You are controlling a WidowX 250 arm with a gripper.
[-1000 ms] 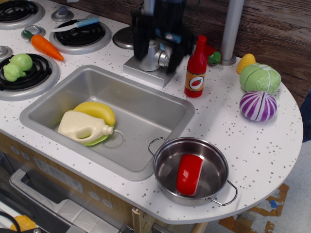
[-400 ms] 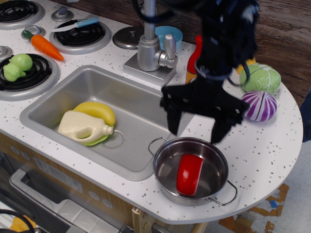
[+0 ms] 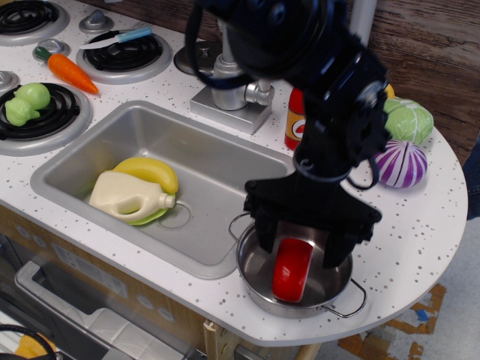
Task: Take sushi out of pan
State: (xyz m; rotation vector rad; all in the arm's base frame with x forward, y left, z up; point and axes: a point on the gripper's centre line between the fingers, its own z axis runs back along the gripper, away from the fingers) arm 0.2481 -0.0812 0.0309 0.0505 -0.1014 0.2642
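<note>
The sushi [image 3: 292, 271] is a glossy red block lying inside the pan [image 3: 262, 298], a round shiny steel pot with wire loop handles at the counter's front right. My gripper [image 3: 300, 249] is black and hangs low over the pan. Its jaws are open, and its fingers [image 3: 264, 238] stand on either side of the sushi's upper end, reaching inside the pan's rim. I see no contact with the sushi. The arm hides the back of the pan.
The grey sink [image 3: 225, 169] lies left of the pan, holding a banana [image 3: 150, 171] and a white jug [image 3: 124, 196]. A red bottle [image 3: 295, 120], a green cabbage [image 3: 412, 120] and a purple cabbage [image 3: 401, 163] stand behind. A faucet [image 3: 225, 86], a carrot [image 3: 69, 71] and burners are at the back left.
The gripper came from the faucet at the back, swung right and forward, and dropped down over the pan, so its open fingers now straddle the sushi. The sushi and pan have not moved.
</note>
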